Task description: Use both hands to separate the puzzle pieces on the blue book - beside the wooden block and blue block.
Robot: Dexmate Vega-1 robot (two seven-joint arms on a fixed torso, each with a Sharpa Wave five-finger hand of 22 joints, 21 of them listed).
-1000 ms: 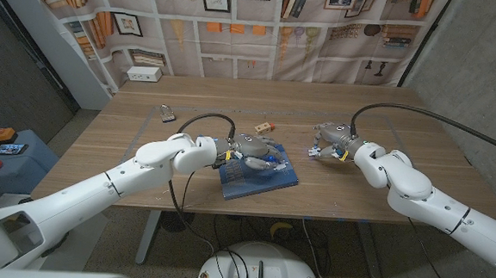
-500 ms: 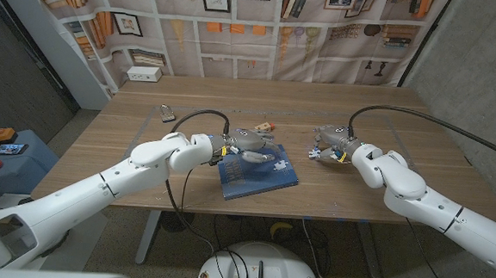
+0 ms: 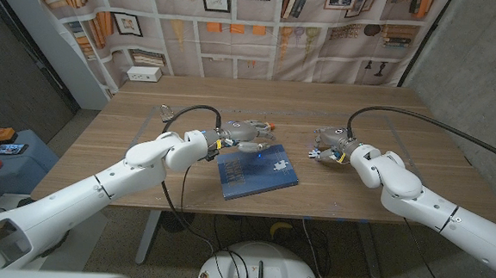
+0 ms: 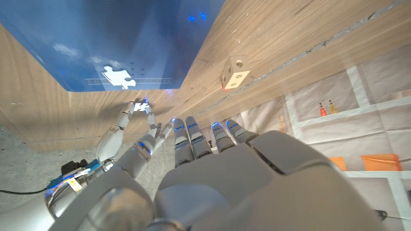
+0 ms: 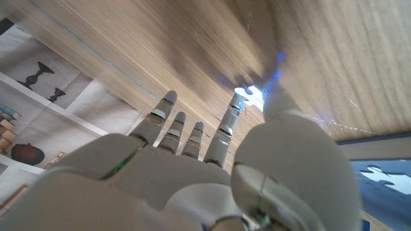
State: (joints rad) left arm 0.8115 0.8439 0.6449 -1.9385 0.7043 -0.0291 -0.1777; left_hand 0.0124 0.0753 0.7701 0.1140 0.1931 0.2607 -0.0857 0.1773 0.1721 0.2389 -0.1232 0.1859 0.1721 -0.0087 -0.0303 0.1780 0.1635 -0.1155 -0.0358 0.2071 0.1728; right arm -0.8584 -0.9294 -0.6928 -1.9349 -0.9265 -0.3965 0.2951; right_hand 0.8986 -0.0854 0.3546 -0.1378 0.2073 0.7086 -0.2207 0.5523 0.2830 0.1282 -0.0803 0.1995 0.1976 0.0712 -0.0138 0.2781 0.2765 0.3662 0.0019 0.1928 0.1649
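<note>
Head view overlooks table; wrist views close, sharing blue book [image 3: 258,175].

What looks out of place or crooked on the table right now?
The blue book lies skewed to the table edge. One white puzzle piece sits on its cover, while the right hand pinches another piece off to the side. Nothing looks spilled or damaged.

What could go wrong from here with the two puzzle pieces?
1. The right hand pinches a white puzzle piece only at the tips of its fingers; a small slip could drop it on the table.
2. The other piece lies loose near the edge of the blue book; a nudge may slide it off.
3. The left hand hovers close to the wooden block and could knock it.
</note>
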